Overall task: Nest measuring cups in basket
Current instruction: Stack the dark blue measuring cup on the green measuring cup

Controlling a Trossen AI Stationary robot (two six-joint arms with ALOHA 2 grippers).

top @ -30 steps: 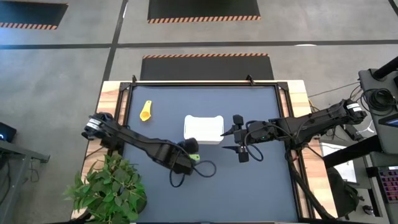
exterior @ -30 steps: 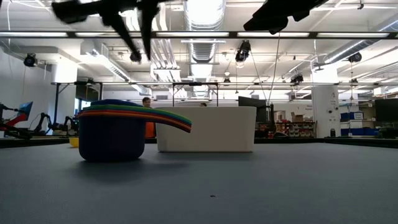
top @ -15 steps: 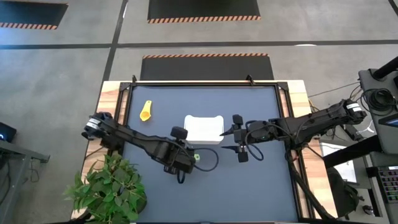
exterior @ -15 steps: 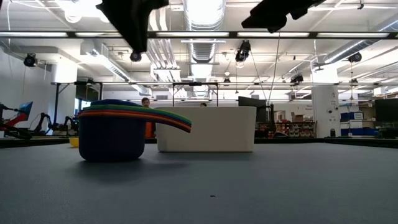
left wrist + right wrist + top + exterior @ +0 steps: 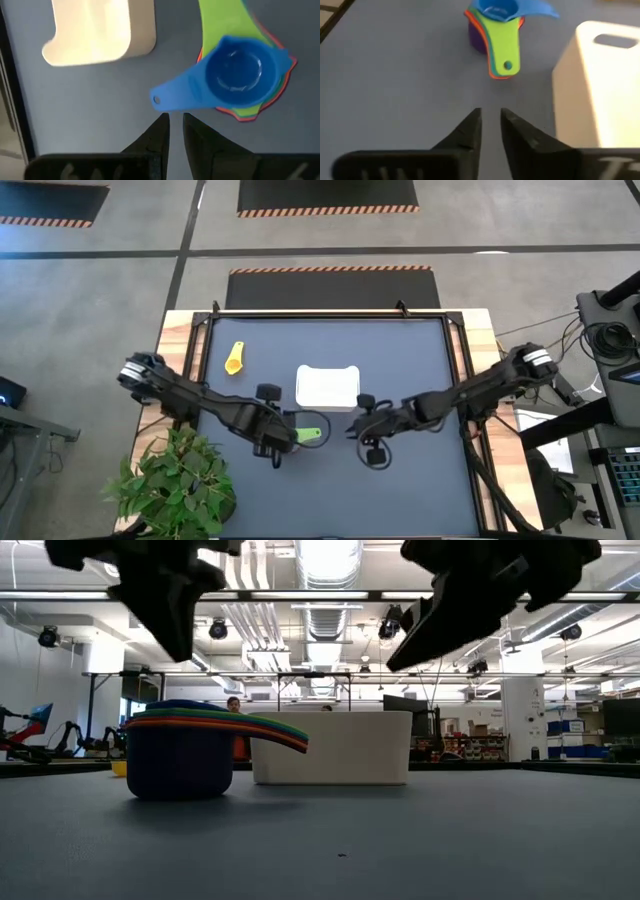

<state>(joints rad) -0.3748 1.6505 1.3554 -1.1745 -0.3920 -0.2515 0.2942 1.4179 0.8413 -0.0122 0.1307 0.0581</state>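
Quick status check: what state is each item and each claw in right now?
Nested cup stack: on the mat beside the basket, blue cup on top, not held.
Yellow cup: lying alone on the mat, apart from the stack.
Basket: upright, empty.
Left claw: nearly shut, holding nothing.
Right claw: nearly shut, holding nothing.

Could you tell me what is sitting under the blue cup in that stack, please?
Under the blue cup lie green, orange and purple cups; their bowls are mostly covered.

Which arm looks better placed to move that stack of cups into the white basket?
Probably the left gripper: it sits above the stack, beside the basket. The right gripper is farther from it.
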